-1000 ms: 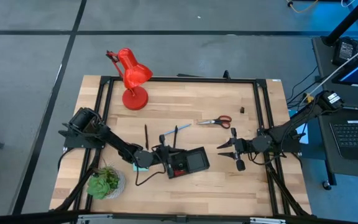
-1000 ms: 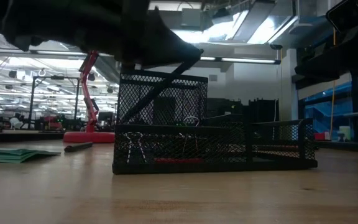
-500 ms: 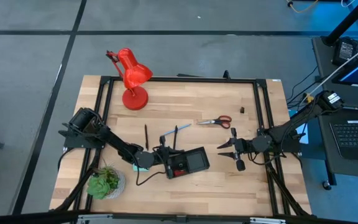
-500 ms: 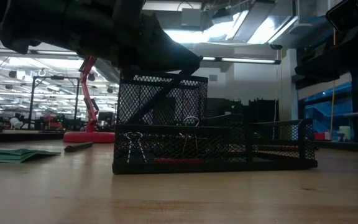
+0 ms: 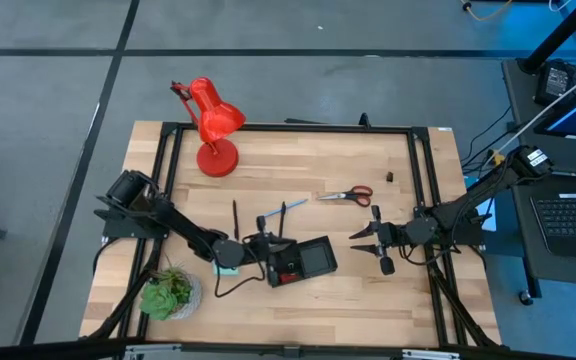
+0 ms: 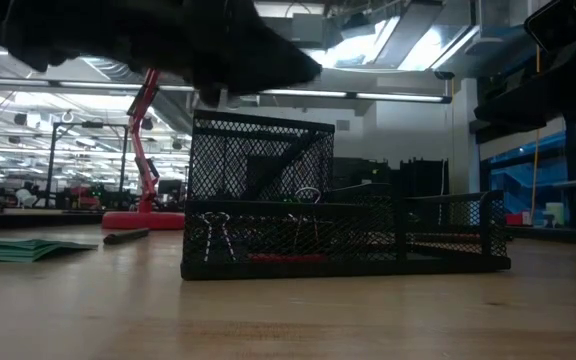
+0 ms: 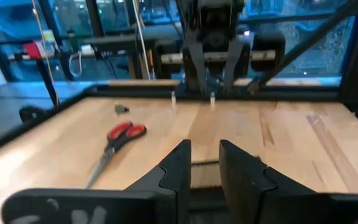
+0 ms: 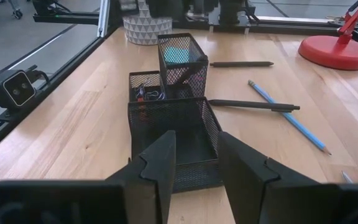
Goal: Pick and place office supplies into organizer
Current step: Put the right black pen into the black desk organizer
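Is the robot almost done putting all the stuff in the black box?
Not yet. Done: some clips and a small red piece sit in the organizer. In hand: nothing. The left gripper hovers open over the organizer, and the right gripper waits open beside it. Left: two black pens, a blue pen, the scissors and the notepad lie outside it.

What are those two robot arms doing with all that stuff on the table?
They are tidying office supplies into the black mesh organizer. The left gripper hovers just above the organizer's tall cup, fingers apart and holding nothing. The right gripper waits beside the organizer, open and empty. Clips sit in the tray. Two black pens, a blue pen and red-handled scissors lie loose on the table.
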### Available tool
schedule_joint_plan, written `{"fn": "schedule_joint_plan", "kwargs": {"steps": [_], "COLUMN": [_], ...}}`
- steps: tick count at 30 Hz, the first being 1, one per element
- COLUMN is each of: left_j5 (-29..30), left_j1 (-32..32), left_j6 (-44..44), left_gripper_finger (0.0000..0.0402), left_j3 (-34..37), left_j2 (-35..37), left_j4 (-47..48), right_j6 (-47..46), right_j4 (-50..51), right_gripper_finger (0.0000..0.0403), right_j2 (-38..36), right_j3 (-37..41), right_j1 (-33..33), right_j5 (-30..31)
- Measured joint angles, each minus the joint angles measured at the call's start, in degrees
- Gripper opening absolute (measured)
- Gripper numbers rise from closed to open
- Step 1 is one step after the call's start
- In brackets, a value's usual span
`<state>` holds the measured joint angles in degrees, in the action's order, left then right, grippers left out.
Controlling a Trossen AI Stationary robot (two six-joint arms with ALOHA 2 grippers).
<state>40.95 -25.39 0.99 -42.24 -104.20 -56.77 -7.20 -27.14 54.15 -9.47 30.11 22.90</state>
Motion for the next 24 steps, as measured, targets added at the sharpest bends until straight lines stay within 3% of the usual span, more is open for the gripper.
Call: {"fn": "schedule_joint_plan", "kwargs": {"steps": [7,11,14,19,24], "left_j5": [0.5,4.5,7.4,7.4,-0.8], "left_j1": [-0.6,-1.3,-1.2,0.5,5.2], "left_j6": [-6.8,-7.9,-4.2,5.6,17.2], "left_gripper_finger": [0.0086,0.0087,0.0087,0.0088,0.0091], "left_j3": [0.0,0.0,0.0,0.0,0.0], "left_j2": [5.2,8.5,11.4,17.3,23.3], "left_j4": [1.5,6.9,13.6,27.6,40.8], "right_j6": [0.0,0.0,0.0,0.0,0.0], "right_j4": [0.0,0.1,0.2,0.3,0.4], "right_gripper_finger": [0.0122,0.0122,0.0122,0.0122,0.0122], "right_j2": [0.0,0.0,0.0,0.0,0.0], "right_j3": [0.0,0.0,0.0,0.0,0.0], "right_j1": [0.0,0.0,0.0,0.0,0.0], "right_j5": [0.0,0.0,0.0,0.0,0.0]}}
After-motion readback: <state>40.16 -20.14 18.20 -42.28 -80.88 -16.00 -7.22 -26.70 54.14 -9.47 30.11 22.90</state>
